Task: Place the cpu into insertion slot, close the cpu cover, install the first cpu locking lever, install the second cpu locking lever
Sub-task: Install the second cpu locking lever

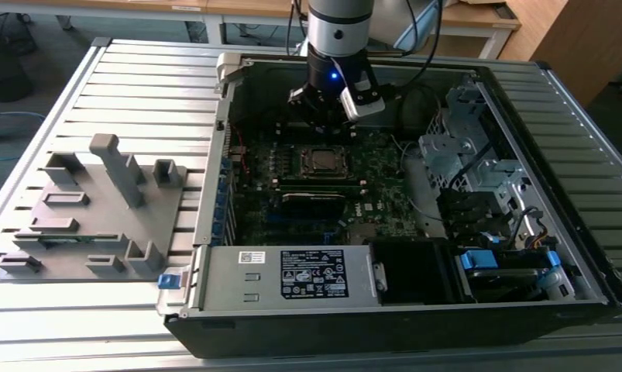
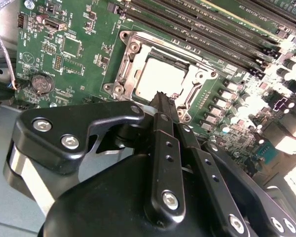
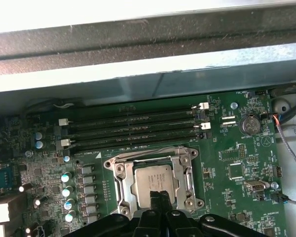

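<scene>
Above the green motherboard (image 1: 321, 186), inside an open computer case (image 1: 393, 310) lying on its side, the robot arm's gripper (image 1: 316, 116) points down toward the board. Its two black fingers (image 2: 163, 106) are pressed together with no gap between them, and they hold nothing. In both wrist views the fingertips hang just over one edge of the insertion slot (image 3: 155, 180), not clearly touching it.

The cpu (image 3: 152, 181), a small flat silver-grey square, already sits in the insertion slot. The cpu cover (image 2: 138, 54), a thin silvery metal frame with a cut-out centre, lies flat around the chip, so the chip's face shows through the opening. Whether the locking levers along the socket's sides are latched cannot be told.

Just beside the socket run several long narrow black memory slots (image 3: 133, 131), parallel to one another. A round coin battery (image 3: 249, 126) sits on the board, well apart from the socket.

In the exterior view, the case rests on a ribbed metal table (image 1: 135, 85). A grey plastic fixture (image 1: 94, 209) with upright posts and blocks stands on the table at the exterior view's left, just beside the case. A silver power supply box (image 1: 290, 275) with a label fills the near end of the case.
</scene>
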You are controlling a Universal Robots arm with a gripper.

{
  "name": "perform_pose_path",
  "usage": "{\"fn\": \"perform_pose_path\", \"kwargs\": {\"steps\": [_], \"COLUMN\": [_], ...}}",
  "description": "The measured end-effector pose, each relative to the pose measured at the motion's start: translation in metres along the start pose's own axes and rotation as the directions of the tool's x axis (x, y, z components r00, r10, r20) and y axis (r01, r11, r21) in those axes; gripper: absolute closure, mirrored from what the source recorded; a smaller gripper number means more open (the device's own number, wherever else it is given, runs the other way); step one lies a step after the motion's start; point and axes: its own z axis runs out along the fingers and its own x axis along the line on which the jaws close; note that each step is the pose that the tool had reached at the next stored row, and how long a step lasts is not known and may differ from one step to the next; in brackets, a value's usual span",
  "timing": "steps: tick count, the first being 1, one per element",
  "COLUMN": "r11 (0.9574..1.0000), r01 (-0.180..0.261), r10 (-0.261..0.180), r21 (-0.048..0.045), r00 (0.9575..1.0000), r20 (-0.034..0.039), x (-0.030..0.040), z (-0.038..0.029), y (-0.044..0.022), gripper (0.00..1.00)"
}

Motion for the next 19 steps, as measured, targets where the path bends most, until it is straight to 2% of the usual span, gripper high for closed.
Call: {"fn": "perform_pose_path", "kwargs": {"steps": [19], "r11": [1.0], "r01": [0.0], "r10": [0.0], "r21": [0.0003], "r00": [1.0], "r20": [-0.0001], "x": [-0.0004], "z": [-0.0013], "y": [-0.0026], "gripper": [0.9]}}
